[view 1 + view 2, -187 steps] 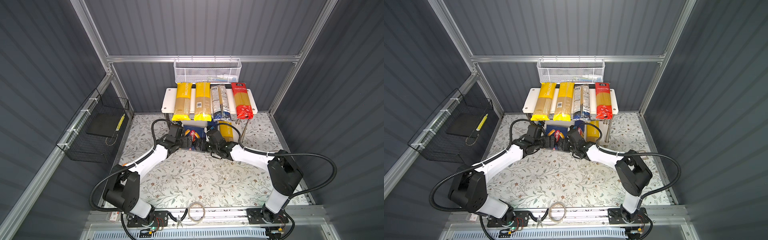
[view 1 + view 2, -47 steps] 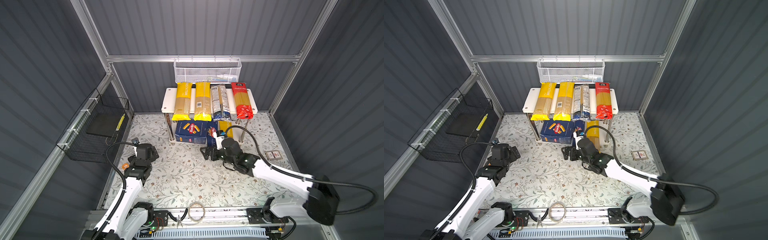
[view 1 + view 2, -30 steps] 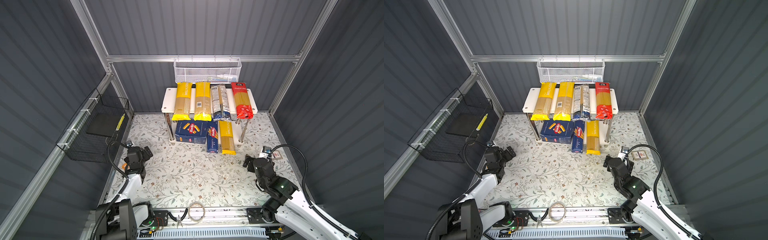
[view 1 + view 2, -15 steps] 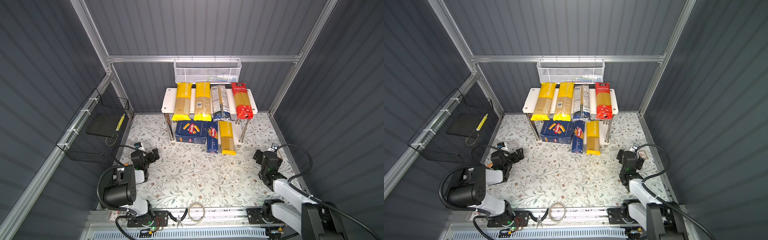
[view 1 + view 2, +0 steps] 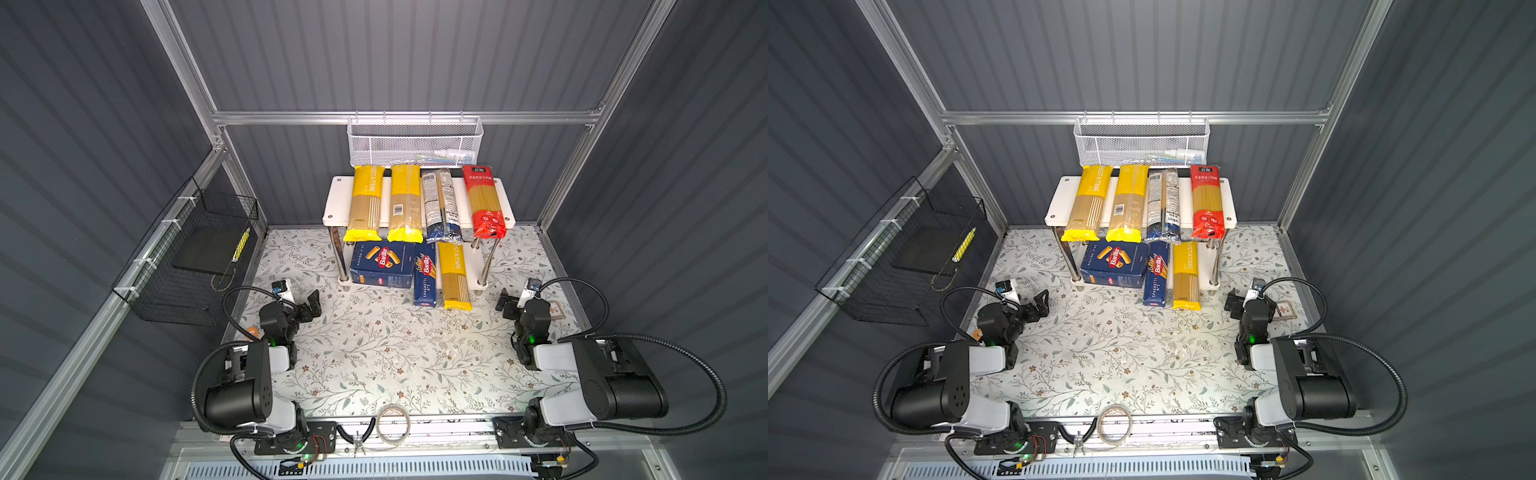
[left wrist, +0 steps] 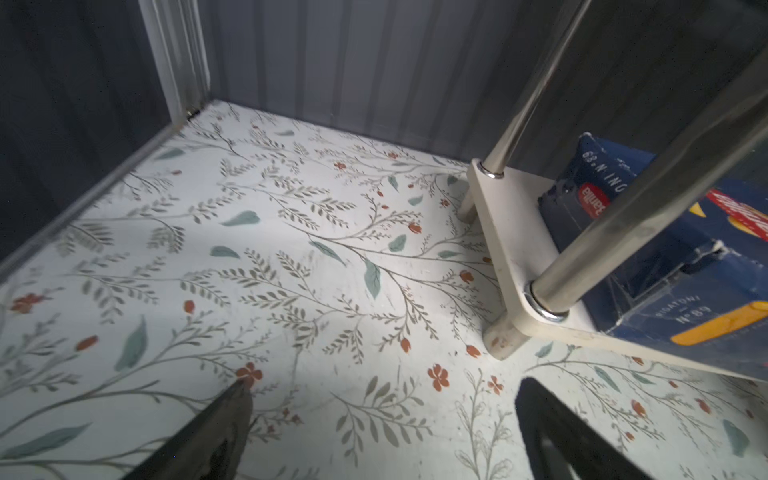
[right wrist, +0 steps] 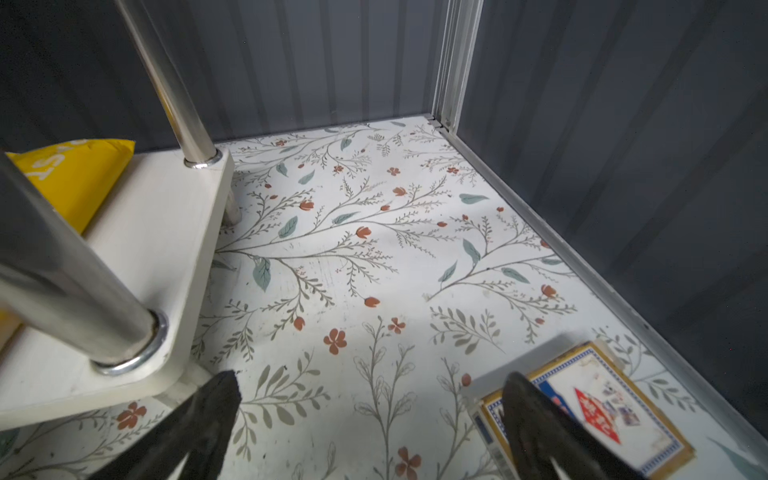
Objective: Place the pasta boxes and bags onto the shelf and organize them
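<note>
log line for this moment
shelf top: four bags | bottom: wide box, spaghetti box, yellow bag | left gripper: open, empty | right gripper: open, empty

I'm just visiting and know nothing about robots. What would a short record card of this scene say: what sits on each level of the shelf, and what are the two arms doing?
Shelf top tier: yellow bag, second yellow bag, clear bag, red bag, side by side
Lower tier: wide blue box, narrow spaghetti box, third yellow bag
Left fingers: open, holding nothing
Right fingers: open, holding nothing
Arms: both near the front, away from the shelf
Loose on floor: card pack by the right arm
</note>
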`<control>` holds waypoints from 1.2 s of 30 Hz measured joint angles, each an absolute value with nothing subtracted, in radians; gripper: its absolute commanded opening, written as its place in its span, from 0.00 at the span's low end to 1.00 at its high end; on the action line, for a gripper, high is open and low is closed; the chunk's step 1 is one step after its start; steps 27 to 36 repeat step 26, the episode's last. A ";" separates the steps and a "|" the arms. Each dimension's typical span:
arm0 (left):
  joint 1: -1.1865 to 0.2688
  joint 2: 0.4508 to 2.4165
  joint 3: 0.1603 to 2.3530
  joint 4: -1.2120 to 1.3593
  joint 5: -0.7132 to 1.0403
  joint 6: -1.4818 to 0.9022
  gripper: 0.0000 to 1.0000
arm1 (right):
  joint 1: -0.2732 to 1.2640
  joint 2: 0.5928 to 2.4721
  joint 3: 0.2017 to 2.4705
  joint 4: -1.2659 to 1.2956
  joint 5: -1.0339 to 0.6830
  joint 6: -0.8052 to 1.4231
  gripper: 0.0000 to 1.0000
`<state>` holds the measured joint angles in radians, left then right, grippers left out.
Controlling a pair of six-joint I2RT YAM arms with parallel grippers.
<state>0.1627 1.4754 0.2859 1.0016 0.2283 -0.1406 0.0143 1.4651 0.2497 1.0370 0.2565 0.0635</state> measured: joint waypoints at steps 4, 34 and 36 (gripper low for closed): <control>0.163 1.621 0.312 1.090 0.260 -0.129 1.00 | 0.014 1.463 0.276 1.035 0.249 0.060 0.99; -0.012 1.715 0.451 0.934 0.108 0.028 1.00 | 0.014 1.464 0.277 1.034 0.237 0.059 0.99; -0.012 1.715 0.451 0.934 0.108 0.028 1.00 | 0.014 1.464 0.277 1.034 0.237 0.059 0.99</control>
